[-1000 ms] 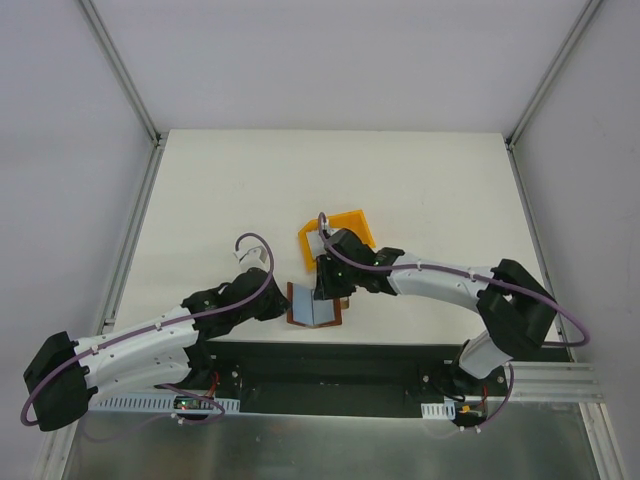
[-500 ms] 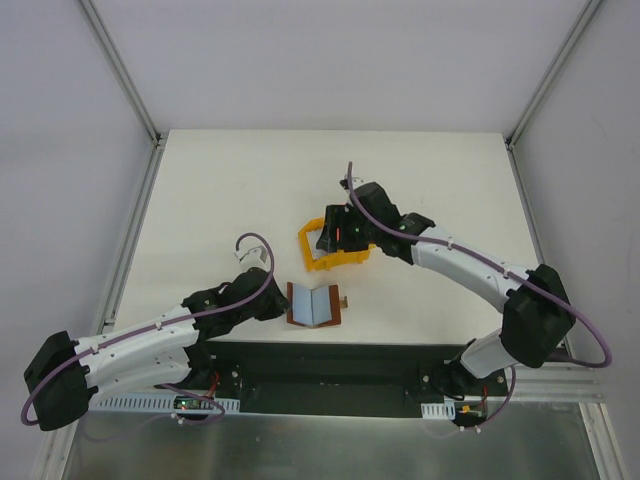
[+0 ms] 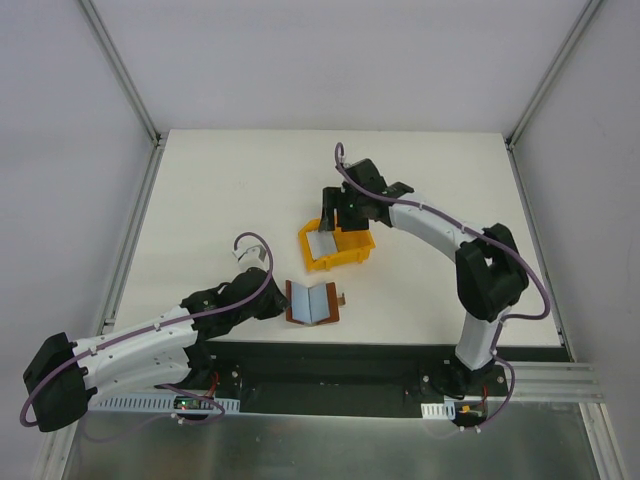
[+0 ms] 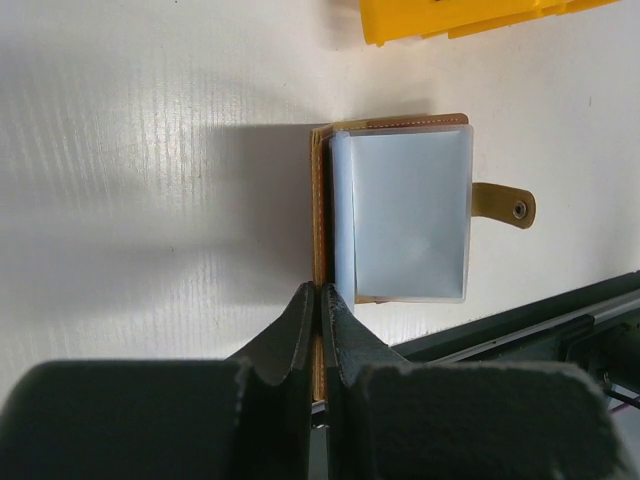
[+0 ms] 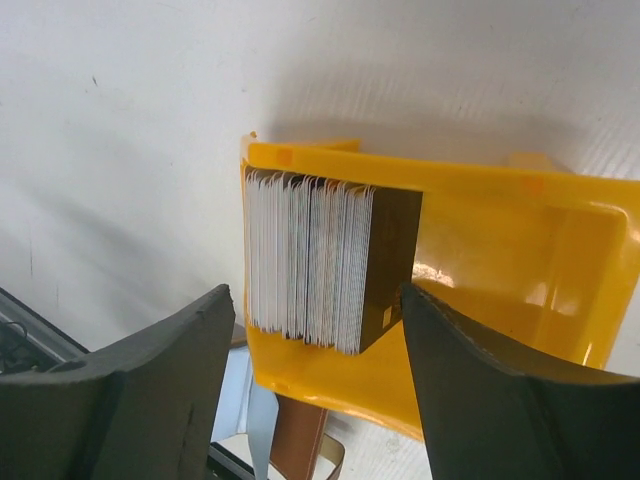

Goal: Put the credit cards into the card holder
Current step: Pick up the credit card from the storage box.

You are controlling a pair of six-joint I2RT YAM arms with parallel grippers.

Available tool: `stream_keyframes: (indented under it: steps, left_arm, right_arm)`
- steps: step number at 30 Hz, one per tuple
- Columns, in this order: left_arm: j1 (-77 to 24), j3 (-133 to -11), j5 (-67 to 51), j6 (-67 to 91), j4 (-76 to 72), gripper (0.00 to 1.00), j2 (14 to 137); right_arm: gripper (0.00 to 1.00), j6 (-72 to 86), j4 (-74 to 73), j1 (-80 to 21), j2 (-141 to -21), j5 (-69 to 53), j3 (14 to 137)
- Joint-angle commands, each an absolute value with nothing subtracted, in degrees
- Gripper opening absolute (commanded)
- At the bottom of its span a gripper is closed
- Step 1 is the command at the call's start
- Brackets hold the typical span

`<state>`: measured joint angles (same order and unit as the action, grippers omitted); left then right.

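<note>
The right tool [image 3: 338, 216] has left the card holder [image 4: 405, 210], where it was a second ago, and now hangs over the yellow bin [image 5: 520, 240]. Its jaws are wide apart and the stack of credit cards [image 5: 300, 260] stands on edge between them. The left tool [image 4: 318, 300] stays clamped on the open holder's brown edge just ahead of it, unmoved on the tabletop [image 3: 230, 190].
</note>
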<state>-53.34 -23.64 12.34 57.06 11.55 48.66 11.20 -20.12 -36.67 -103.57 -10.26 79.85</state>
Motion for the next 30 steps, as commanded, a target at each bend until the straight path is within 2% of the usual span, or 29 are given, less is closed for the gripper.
stream_keyframes:
  steps: [1,21,25,30]
  left_arm:
    - [-54.05,-25.93,14.59,55.81,11.95,0.0,48.52]
    - [-54.05,-25.23,15.29,56.16,12.04,0.0,48.69]
    - [-53.97,-25.22,15.29,56.16,12.13,0.0,48.87]
    - [-54.05,-25.23,15.38,56.08,12.13,0.0,48.87]
  right_arm:
    - [0.71,9.67,-22.15,-35.69,-107.13,-13.44,85.07]
    - [0.75,11.16,-18.46,-35.16,-113.03,-22.23,84.55]
    - [0.72,11.34,-18.46,-34.89,-112.94,-23.29,84.9]
    - [0.63,11.34,-18.54,-34.72,-112.5,-23.55,84.9]
